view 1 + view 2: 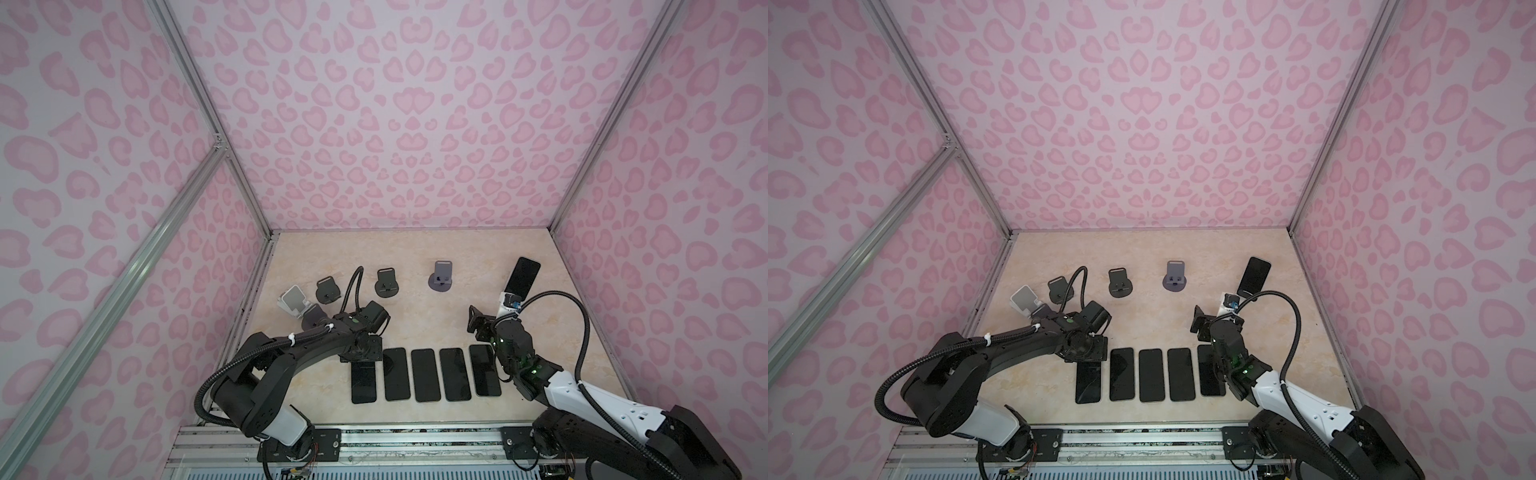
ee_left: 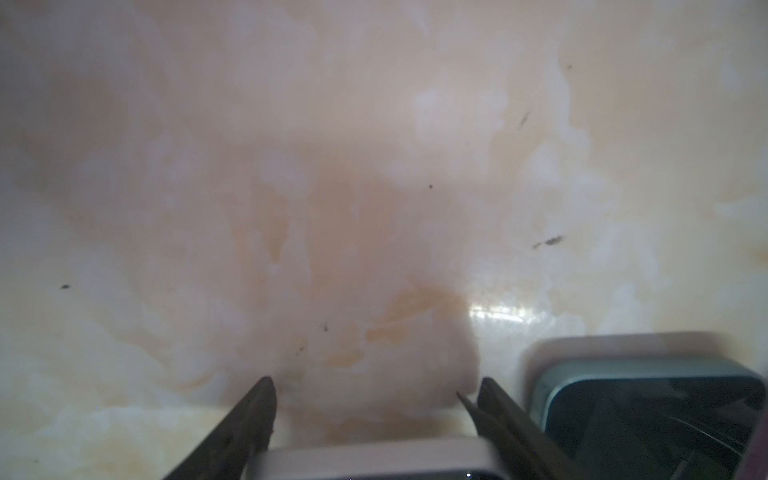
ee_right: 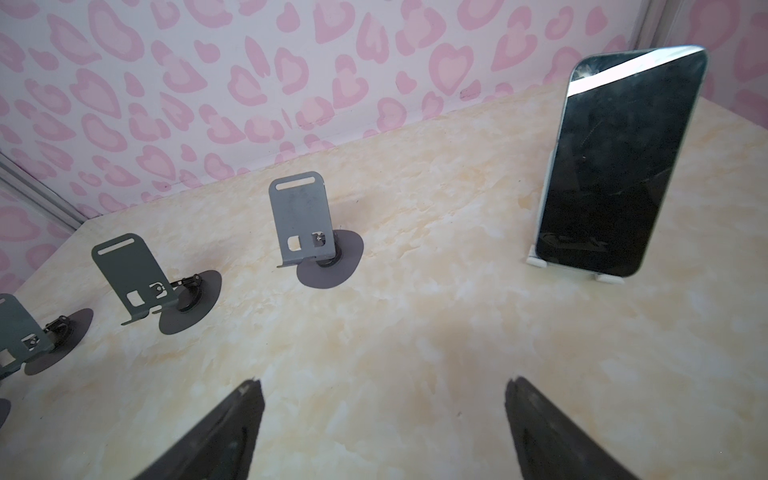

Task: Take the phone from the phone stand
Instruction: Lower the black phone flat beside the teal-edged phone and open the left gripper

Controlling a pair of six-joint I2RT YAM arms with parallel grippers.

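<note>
Your right hand (image 3: 383, 381) gapes wide, empty, facing the propped phone (image 3: 615, 166); your left hand (image 2: 376, 379) clasps a flat phone (image 2: 374, 463).

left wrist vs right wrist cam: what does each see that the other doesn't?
Only left wrist: the left gripper closed on a flat phone, a neighbouring phone beside it. Only right wrist: the standing phone on its white stand, three empty grey stands, the pink wall, the open right gripper. Both: the marble table.
</note>
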